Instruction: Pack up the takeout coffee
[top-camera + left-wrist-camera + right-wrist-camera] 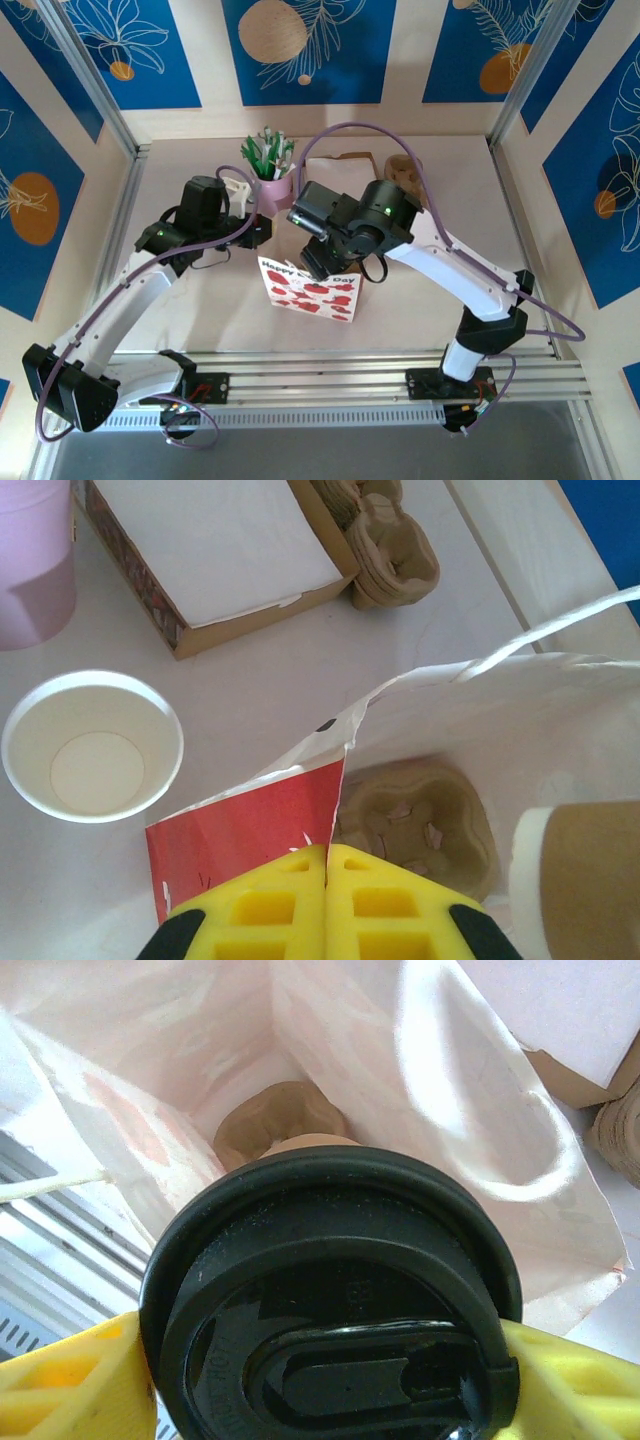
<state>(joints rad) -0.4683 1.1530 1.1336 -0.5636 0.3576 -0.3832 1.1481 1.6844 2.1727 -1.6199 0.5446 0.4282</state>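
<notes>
My left claw (327,855) pinched paper bag (250,825) rim; right claw (320,1380) gripped lidded takeout coffee (330,1250) over bag mouth, pulp carrier (270,1115) already inside. Lowering, release left to do.

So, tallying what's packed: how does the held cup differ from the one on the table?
The held cup wears a black lid; the table cup is open, empty. The held cup hangs over the bag in the right gripper; the table cup stands beside it. Both are paper.
</notes>
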